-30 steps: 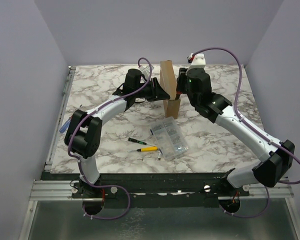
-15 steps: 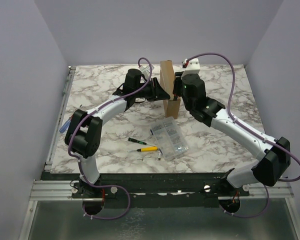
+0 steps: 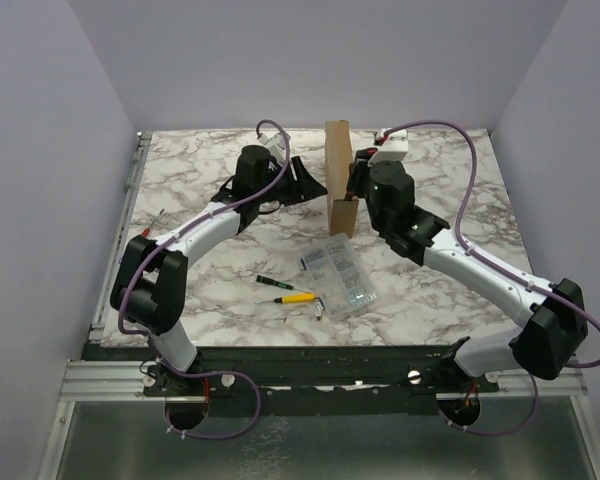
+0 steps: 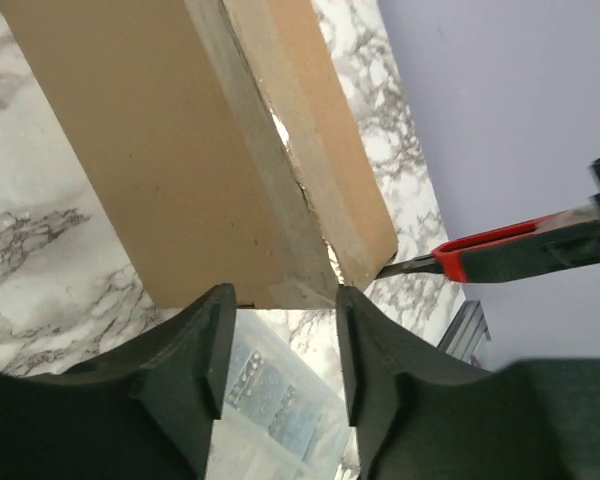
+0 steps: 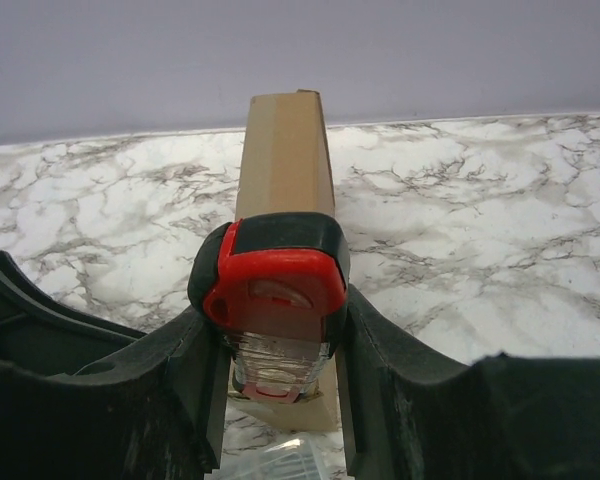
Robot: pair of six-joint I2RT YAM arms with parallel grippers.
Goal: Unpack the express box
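**Cutting at the seam of the upright express box [image 3: 337, 172]**

From above, we saw the express box standing on its narrow end on the marble table [image 3: 180, 170]. The left gripper [image 3: 315, 186] sat just beside the box's left face and the right gripper [image 3: 357, 182] just beside its right face. A clear case [image 3: 341, 278] lay near the box on its near side, and a yellow-handled screwdriver [image 3: 298, 297] lay beyond the case, farther from the box. We judged the box had been stood up so that its flap seam faced the tool.

Through the left wrist camera, the left gripper [image 4: 280, 300] had its jaws spread and held nothing. The box's [image 4: 170, 150] lower edge was just off their tips, probably so the arm could brace the box against a push. A red and black cutter [image 4: 500, 243] reached in from the box's far side, its tip touching the corner by the flap seam.

Through the right wrist camera, the right gripper [image 5: 276, 325] was clamped on the cutter's [image 5: 275, 275] body. The box [image 5: 285, 150] stood straight ahead, just behind the cutter. We judged the flap was not yet lifted.
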